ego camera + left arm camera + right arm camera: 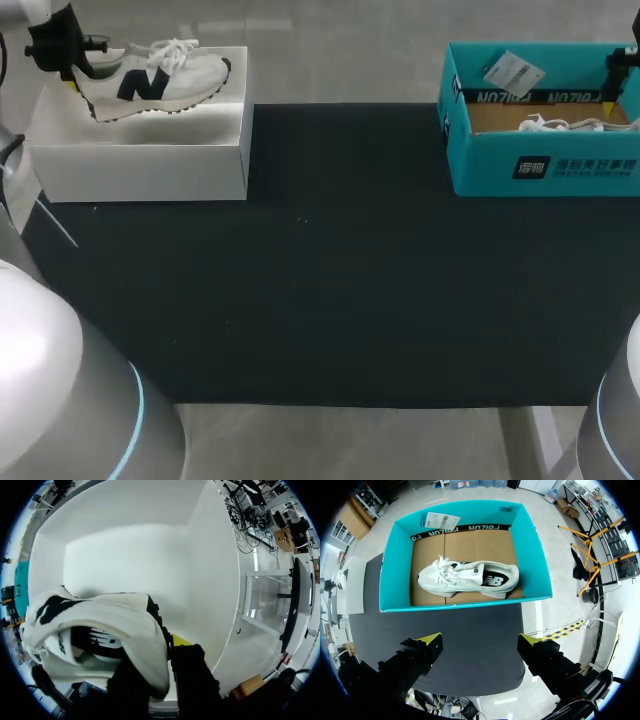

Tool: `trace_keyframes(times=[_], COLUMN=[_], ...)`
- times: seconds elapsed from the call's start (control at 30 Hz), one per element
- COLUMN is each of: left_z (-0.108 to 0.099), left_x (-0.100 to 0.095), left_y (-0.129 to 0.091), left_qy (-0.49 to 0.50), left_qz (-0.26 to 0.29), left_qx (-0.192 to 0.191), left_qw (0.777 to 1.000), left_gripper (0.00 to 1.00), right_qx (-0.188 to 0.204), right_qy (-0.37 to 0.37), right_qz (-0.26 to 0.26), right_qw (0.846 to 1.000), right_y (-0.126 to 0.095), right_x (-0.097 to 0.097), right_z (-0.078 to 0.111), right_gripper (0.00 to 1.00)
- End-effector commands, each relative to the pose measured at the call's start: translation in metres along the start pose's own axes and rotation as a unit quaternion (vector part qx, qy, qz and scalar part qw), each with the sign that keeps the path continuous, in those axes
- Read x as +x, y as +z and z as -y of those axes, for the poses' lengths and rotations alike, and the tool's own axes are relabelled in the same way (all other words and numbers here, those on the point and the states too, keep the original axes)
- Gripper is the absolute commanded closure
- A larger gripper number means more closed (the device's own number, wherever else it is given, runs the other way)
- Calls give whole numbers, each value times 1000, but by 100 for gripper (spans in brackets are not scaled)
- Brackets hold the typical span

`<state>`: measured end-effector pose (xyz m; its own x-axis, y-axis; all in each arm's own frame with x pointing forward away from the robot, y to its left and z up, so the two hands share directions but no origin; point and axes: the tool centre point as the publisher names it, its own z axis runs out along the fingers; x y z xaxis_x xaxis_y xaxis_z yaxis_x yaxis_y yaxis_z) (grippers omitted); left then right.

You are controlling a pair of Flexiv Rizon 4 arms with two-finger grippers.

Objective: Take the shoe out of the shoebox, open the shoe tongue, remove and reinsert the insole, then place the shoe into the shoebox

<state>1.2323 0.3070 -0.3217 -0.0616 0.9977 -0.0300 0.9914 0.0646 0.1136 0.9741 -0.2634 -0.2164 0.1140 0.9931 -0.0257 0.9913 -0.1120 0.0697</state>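
- Head view: the left gripper (72,78) is at the table's far left corner, right at the heel of a white shoe (160,78) with a dark side mark
- That shoe hangs from the gripper over an open white box (140,150), toe towards the robot's right, laces loose over the tongue
- Left wrist view: the heel collar runs between the two black fingers; one yellow tip (182,641) shows just outside the heel and the other is hidden by the shoe, so the pincer looks clamped on the heel
- The white box stands at the left edge of a dark mat (320,280) that covers the middle of the table
- At the far right stands a teal shoebox (545,165), open and well apart from the white box
- A second shoe (467,577), also white, lies lengthwise inside it on brown cardboard (485,540)
- A paper tag (441,520) leans at a far corner of the shoebox
- The right gripper (479,645) hangs above the shoebox's right end in the head view; in its own wrist view the box lies ahead of the fingers, which are spread wide over the mat
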Motion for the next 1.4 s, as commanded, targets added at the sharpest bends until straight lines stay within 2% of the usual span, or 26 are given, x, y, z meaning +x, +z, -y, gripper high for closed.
trace_keyframes(times=[0.03,0.27,0.43,0.6,0.77,0.83,1.0,1.4], left_z=[-2,2,11,17,22,23,23,21], left_x=[8,5,0,0,2,1,0,0], left_y=[-53,-106,-148,-178,-202,-209,-219,-220], left_qy=[0,11,13,-5,-17,-16,-28,-36], left_qz=[-1,-38,-25,-19,-42,-55,-69,-67], left_qx=[146,103,51,16,-40,-60,-80,-81], left_qw=[989,994,998,1000,998,997,994,994], left_gripper=[100,100,100,100,100,100,100,100], right_qx=[-1,-1,-1,-1,-1,-1,-1,-1], right_qy=[0,0,0,0,0,0,0,0], right_qz=[0,0,0,0,0,0,0,0], right_qw=[1000,1000,1000,1000,1000,1000,1000,1000], right_y=[0,0,0,0,0,0,0,0], right_x=[0,0,0,0,0,0,0,0], right_z=[1,1,1,1,1,1,1,1], right_gripper=[0,0,0,0,0,0,0,0])
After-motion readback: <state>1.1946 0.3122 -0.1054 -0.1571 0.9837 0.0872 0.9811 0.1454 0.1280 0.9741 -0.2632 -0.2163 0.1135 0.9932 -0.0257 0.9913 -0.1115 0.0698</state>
